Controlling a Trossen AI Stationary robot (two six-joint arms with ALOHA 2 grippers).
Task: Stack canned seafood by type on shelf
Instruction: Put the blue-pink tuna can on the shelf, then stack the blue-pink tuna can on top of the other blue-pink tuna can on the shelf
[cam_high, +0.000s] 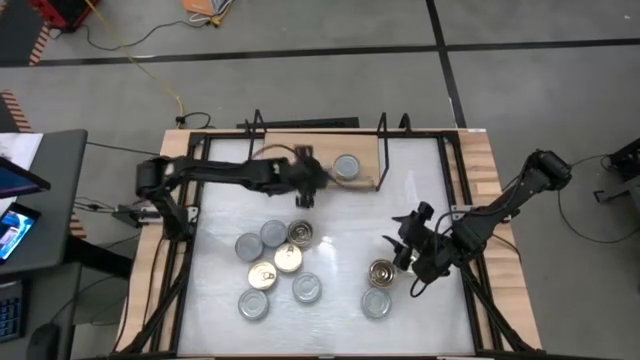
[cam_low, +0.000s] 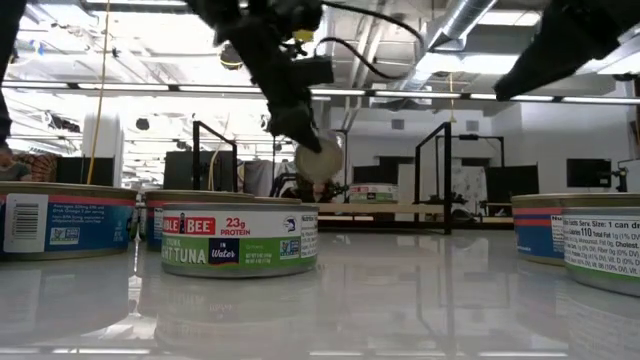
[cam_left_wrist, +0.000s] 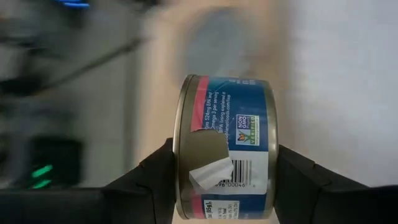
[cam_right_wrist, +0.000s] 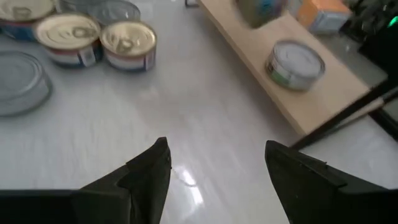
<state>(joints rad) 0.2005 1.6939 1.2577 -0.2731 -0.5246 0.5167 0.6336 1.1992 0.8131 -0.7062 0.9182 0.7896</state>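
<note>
My left gripper (cam_left_wrist: 225, 180), clamped on a blue-labelled tin (cam_left_wrist: 227, 146) tipped on edge, hangs above the shelf (cam_high: 365, 184) beside a silver-topped tin (cam_high: 347, 166) lying flat.

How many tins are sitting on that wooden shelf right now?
1. A silver-topped tin sits on the shelf, toward its right end. The left gripper holds a second tin near the shelf, not set down; the arm might hide something beneath.

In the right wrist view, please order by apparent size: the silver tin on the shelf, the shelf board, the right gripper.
1. Shelf board, though cut off by the frame.
2. Right gripper, nearest the camera, so unsure against the board.
3. Silver tin.
</note>
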